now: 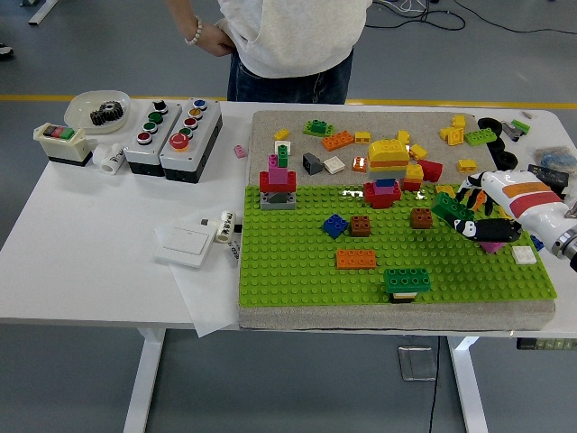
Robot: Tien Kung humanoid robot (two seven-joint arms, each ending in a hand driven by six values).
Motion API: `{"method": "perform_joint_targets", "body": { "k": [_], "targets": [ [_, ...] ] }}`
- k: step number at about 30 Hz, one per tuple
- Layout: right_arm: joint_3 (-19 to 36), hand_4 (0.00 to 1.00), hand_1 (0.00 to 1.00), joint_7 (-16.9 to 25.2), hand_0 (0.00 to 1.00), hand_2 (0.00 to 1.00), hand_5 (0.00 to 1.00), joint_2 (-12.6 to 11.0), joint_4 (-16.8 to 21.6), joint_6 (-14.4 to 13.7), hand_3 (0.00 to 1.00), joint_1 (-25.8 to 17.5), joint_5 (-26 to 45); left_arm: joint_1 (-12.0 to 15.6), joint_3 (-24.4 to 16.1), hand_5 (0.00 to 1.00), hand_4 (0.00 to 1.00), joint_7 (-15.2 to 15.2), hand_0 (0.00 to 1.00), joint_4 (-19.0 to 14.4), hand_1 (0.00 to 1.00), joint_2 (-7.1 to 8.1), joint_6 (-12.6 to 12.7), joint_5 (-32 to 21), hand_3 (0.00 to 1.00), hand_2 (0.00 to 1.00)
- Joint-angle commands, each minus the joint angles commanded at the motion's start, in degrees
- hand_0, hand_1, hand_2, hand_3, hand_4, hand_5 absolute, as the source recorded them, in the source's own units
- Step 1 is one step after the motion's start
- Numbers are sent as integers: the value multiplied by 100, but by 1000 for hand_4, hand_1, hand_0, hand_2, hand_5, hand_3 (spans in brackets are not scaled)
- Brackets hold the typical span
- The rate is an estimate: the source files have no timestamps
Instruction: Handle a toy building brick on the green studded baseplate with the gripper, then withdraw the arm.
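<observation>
Near the right edge of the worktop (90, 271), the robot's right hand (487, 215) reaches in over the green studded baseplate (297, 271), and its fingers (471, 227) are curled around a dark green brick (448, 209), which sits tilted at the baseplate's far right part, just right of a brown brick (421, 217); whether it is seated on the studs or lifted clear cannot be told. The brick looks like hard moulded plastic: light, stiff, smooth enough to slip, and not fragile. Judged from its shape, the surest hold is across its two long flat sides, well below the studs, since a pinch on the studded top would likely slide off. Pressing it home would probably need a firm, straight push. The left arm is out of sight. A person (288, 36) stands at the far side, a hand on the hip, touching nothing on the worktop. No brand, label or writing can be read anywhere; print on the button boxes (171, 135) near the far left corner is too small.
</observation>
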Motion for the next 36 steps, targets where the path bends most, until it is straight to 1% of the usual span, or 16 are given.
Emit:
{"method": "perform_joint_targets", "body": {
  "k": [3, 4, 5, 8, 9, 10, 11, 14, 15, 17, 22, 27, 28, 36],
  "targets": [
    [53, 697, 286, -533, 144, 450, 491, 5, 346, 293, 492, -91, -168, 10, -14, 630, 656, 7, 743, 2, 741, 6, -2, 30, 607, 750],
    [56, 711, 273, -635, 123, 451, 512, 4, 428, 364, 494, -117, -212, 14, -20, 630, 656, 9, 744, 2, 741, 7, -2, 39, 607, 750],
    [56, 711, 273, -717, 123, 451, 512, 3, 505, 420, 494, -136, -244, 17, -24, 630, 656, 10, 744, 3, 741, 8, -2, 45, 607, 750],
    [54, 711, 273, -928, 123, 451, 512, -16, 818, 612, 494, -226, -355, 20, -38, 630, 656, 17, 744, 3, 741, 15, -3, 78, 607, 750],
    [56, 711, 273, -961, 123, 451, 512, -20, 897, 641, 494, -245, -375, 21, -39, 630, 656, 18, 744, 3, 741, 17, -3, 83, 607, 750],
    [57, 733, 267, -972, 101, 455, 544, -21, 923, 651, 498, -251, -382, 21, -39, 628, 656, 19, 742, 3, 741, 18, -4, 85, 607, 748],
    [48, 733, 267, -1070, 101, 455, 544, -40, 1105, 700, 498, -316, -428, 25, -51, 628, 656, 23, 742, 5, 741, 22, -3, 102, 607, 748],
    [15, 733, 267, -1199, 101, 455, 544, -72, 1428, 767, 498, -401, -479, 30, -64, 628, 656, 28, 742, 6, 741, 26, -3, 125, 607, 748],
    [-6, 733, 267, -1244, 101, 455, 544, -89, 1590, 802, 498, -438, -493, 30, -62, 628, 656, 28, 742, 6, 741, 29, -4, 125, 607, 748],
    [-25, 737, 261, -1291, 95, 456, 552, -104, 1752, 839, 500, -480, -516, 31, -62, 627, 656, 28, 743, 8, 741, 30, -1, 123, 607, 748],
    [-145, 745, 259, -1341, 94, 456, 555, -129, 1752, 903, 506, -539, -559, 30, -55, 622, 654, 25, 743, 12, 741, 35, 8, 105, 607, 748],
    [-340, 745, 259, -1340, 94, 456, 555, -114, 1752, 944, 506, -450, -673, 21, -54, 622, 654, 29, 743, 15, 741, 35, 9, 102, 607, 748],
    [-365, 763, 258, -1347, 93, 459, 569, -108, 1752, 955, 510, -427, -743, 18, -51, 626, 656, 29, 742, 15, 741, 37, 10, 99, 606, 749],
    [-423, 771, 257, -1342, 90, 460, 585, -89, 1752, 991, 509, -384, -805, 6, -21, 625, 656, 20, 743, 16, 741, 46, 23, 47, 607, 749]
  ]
}}
